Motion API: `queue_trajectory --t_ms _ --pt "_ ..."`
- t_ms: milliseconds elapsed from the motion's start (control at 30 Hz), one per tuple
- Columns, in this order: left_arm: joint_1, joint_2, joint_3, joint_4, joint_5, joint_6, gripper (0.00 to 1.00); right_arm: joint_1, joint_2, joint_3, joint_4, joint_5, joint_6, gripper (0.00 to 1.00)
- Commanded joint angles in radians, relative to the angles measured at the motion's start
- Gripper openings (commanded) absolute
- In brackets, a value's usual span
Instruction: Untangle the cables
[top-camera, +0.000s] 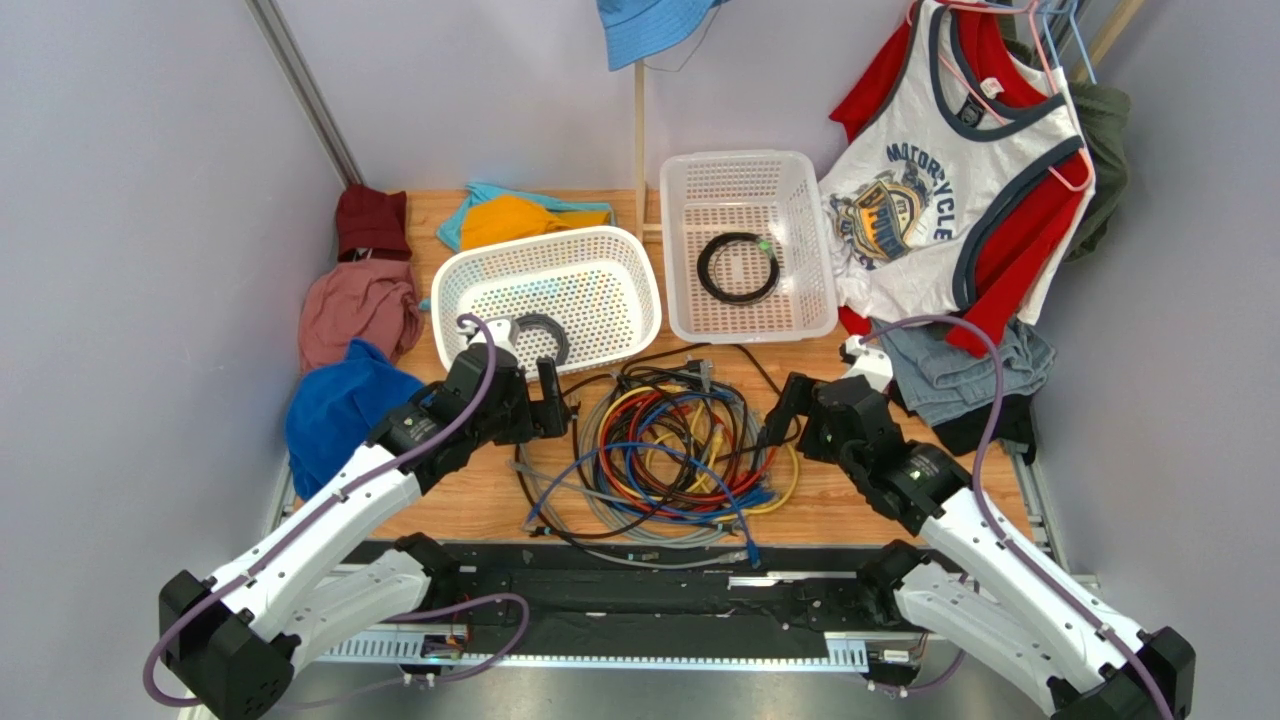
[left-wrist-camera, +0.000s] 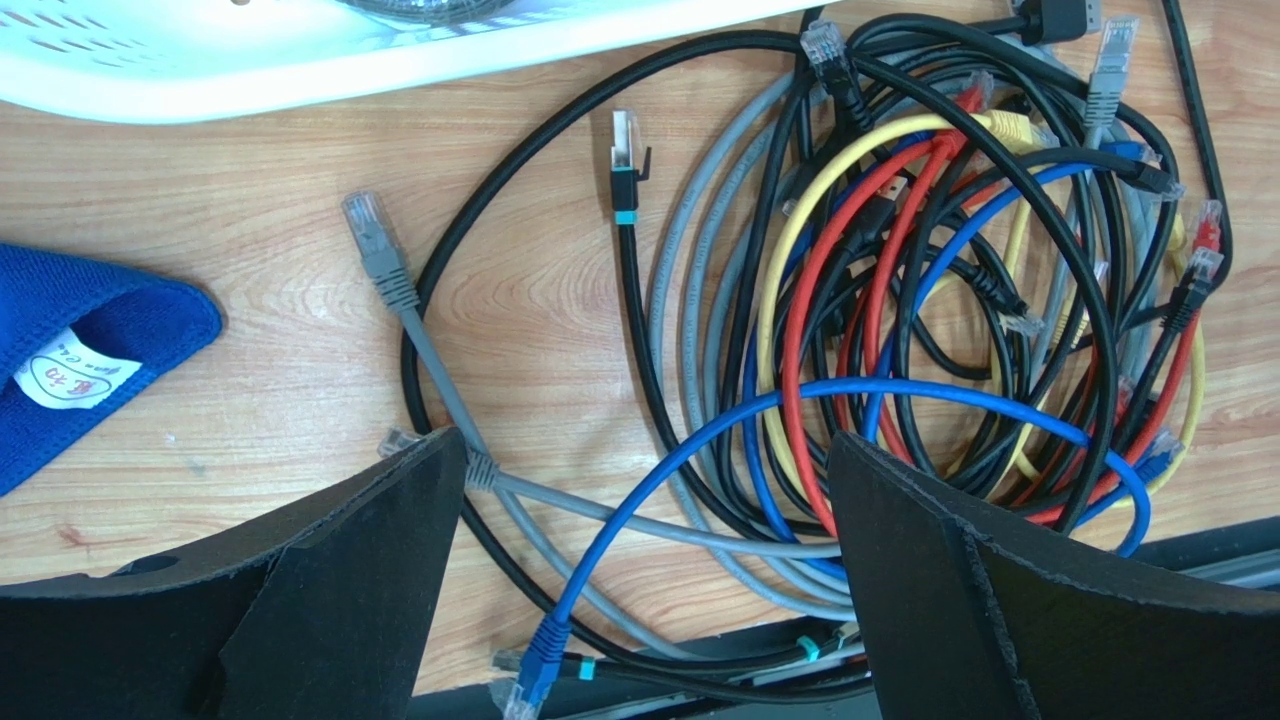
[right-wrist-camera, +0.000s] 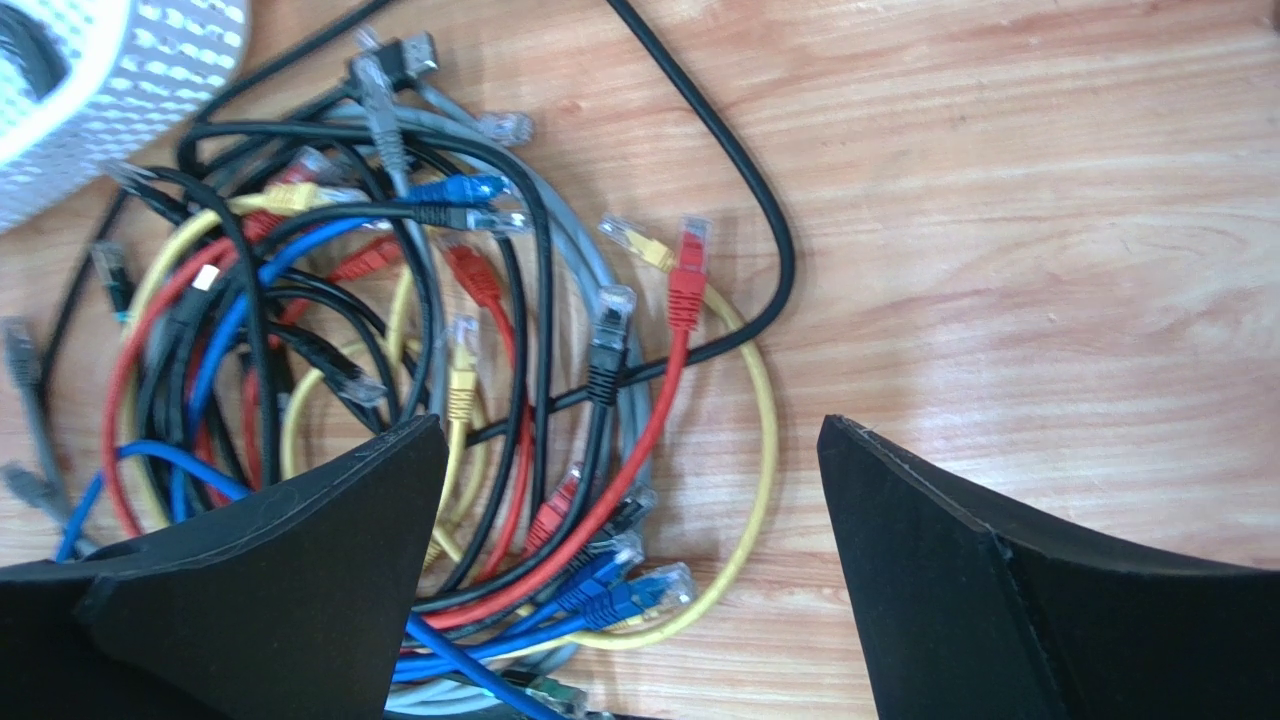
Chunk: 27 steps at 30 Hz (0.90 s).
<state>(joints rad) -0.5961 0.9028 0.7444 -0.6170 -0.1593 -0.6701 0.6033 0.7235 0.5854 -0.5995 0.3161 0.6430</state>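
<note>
The cables (top-camera: 661, 450) lie in a tangled pile of black, grey, blue, red and yellow loops on the wooden table between my two arms. My left gripper (top-camera: 553, 402) hovers at the pile's left edge, open and empty; in the left wrist view (left-wrist-camera: 646, 480) a blue cable (left-wrist-camera: 721, 428) and grey cables pass under the gap. My right gripper (top-camera: 781, 413) hovers at the pile's right edge, open and empty; in the right wrist view (right-wrist-camera: 639, 450) a red cable (right-wrist-camera: 661, 390), blue plugs (right-wrist-camera: 639, 593) and a yellow loop (right-wrist-camera: 766, 435) lie below it.
Two white perforated baskets stand behind the pile: the left basket (top-camera: 601, 255) holds a grey cable, the right basket (top-camera: 812, 195) a coiled black cable (top-camera: 738, 269). Folded clothes (top-camera: 353, 405) lie at the left; hanging shirts (top-camera: 947, 180) and cloth lie at the right.
</note>
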Motion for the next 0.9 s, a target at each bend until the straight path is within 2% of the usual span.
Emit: queue_trajectory --t_ms 0,100,133,167,200,233,333,467,533,567,633,867 --pt "-0.005 -0.012 -0.014 0.010 0.017 0.006 0.98 0.047 0.051 0.062 -0.043 0.107 0.000 0.99" --pt "-0.007 -0.019 -0.023 0.013 0.020 0.004 0.98 0.105 0.073 0.083 -0.048 0.153 -0.009 0.93" --pt "-0.007 -0.021 -0.025 0.011 0.021 0.004 0.98 0.165 0.086 0.091 -0.042 0.182 -0.017 0.90" --pt "-0.007 -0.025 -0.027 0.011 0.021 0.006 0.98 0.208 0.099 0.106 -0.052 0.275 -0.011 0.90" --pt "-0.011 -0.028 -0.028 0.011 0.023 0.001 0.98 0.255 0.108 0.129 -0.063 0.350 0.010 0.90" --pt "-0.013 -0.030 -0.030 0.010 0.017 0.000 0.98 0.362 0.129 0.134 -0.068 0.521 0.026 0.91" --pt "-0.027 -0.039 -0.039 0.007 -0.003 -0.003 0.97 0.495 0.160 0.111 -0.007 0.676 -0.012 1.00" --pt "-0.028 -0.077 -0.077 0.008 0.000 -0.014 0.97 0.495 0.227 0.100 0.099 0.438 -0.109 0.98" --pt "-0.028 -0.102 -0.088 0.011 0.012 -0.020 0.97 0.495 0.241 0.077 0.127 0.352 -0.100 0.92" --pt "-0.028 -0.110 -0.099 0.010 0.020 -0.020 0.97 0.495 0.241 0.067 0.174 0.316 -0.106 0.85" --pt "-0.028 -0.134 -0.109 0.017 0.041 -0.020 0.96 0.495 0.237 0.024 0.245 0.255 -0.100 0.80" --pt "-0.030 -0.157 -0.152 0.054 0.095 -0.025 0.96 0.497 0.309 -0.027 0.363 0.088 -0.101 0.78"
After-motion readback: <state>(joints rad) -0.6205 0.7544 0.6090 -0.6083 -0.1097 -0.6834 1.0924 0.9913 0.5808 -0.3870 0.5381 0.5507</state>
